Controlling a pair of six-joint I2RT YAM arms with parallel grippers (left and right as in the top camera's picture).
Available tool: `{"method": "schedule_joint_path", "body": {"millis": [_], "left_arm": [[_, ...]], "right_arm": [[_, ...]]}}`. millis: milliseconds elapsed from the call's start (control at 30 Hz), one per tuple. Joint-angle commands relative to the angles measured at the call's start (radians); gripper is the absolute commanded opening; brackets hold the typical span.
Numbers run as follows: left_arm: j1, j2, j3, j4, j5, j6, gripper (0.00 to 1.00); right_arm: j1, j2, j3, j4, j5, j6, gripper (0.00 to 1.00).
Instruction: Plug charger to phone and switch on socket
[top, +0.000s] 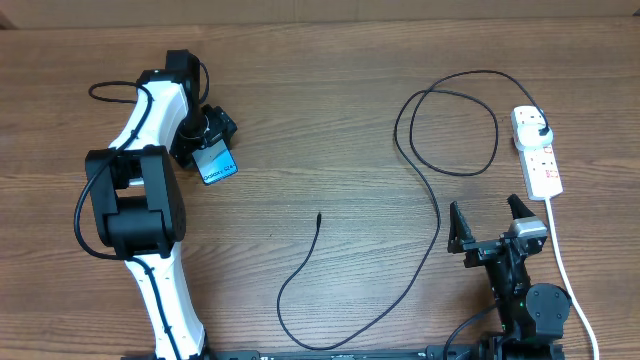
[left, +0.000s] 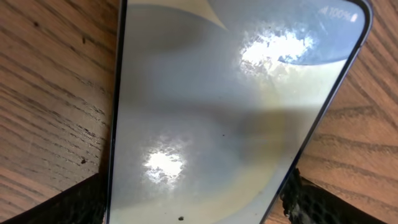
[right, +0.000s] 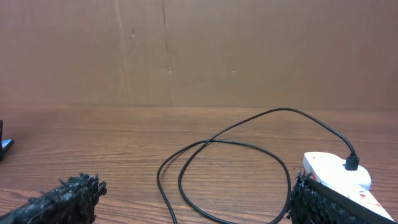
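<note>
Brown wood-grain table (top: 330, 120), seen from overhead: the left gripper (top: 207, 148) reaches down over the phone (top: 220, 166), its fingers spread wide across the handset. The phone's blue exposed end points away from the arm toward the frame's lower right, and the rest is hidden under the gripper. The right gripper (top: 488, 212) stands fully open and empty near the table's front right, well apart from the phone. The socket (top: 537, 150) lies just beyond it, and the charger (top: 480, 71) is plugged in there, its connector tip (top: 318, 216) loose at mid-table. From the left wrist, the phone (left: 217, 112) fills the frame, long axis running up it, between the black fingers (left: 68, 205) at its two long edges. Whether they clamp it cannot be told. From the right wrist, the open right gripper (right: 193, 205) holds nothing, with the charger (right: 224, 146) looped ahead and the socket (right: 336, 171) beside its right finger.
</note>
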Motion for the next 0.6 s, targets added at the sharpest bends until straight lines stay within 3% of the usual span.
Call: {"method": "schedule_joint_path", "body": {"millis": [0, 167, 333, 433, 567], "left_arm": [[0.002, 0.090, -0.046, 0.032, 0.055, 0.030, 0.86], [0.002, 0.090, -0.046, 0.029, 0.055, 0.030, 0.81], [0.002, 0.090, -0.046, 0.024, 0.055, 0.030, 0.89], [0.002, 0.090, -0.046, 0.016, 0.055, 0.030, 0.99], [0.002, 0.090, -0.046, 0.009, 0.052, 0.029, 1.00]], "right_arm": [[0.005, -0.010, -0.010, 0.006, 0.007, 0.004, 1.00], [0.005, -0.010, -0.010, 0.006, 0.007, 0.004, 1.00], [0.005, -0.010, -0.011, 0.006, 0.007, 0.004, 1.00], [0.005, -0.010, -0.010, 0.006, 0.007, 0.004, 1.00], [0.005, -0.010, -0.010, 0.006, 0.007, 0.004, 1.00]]}}
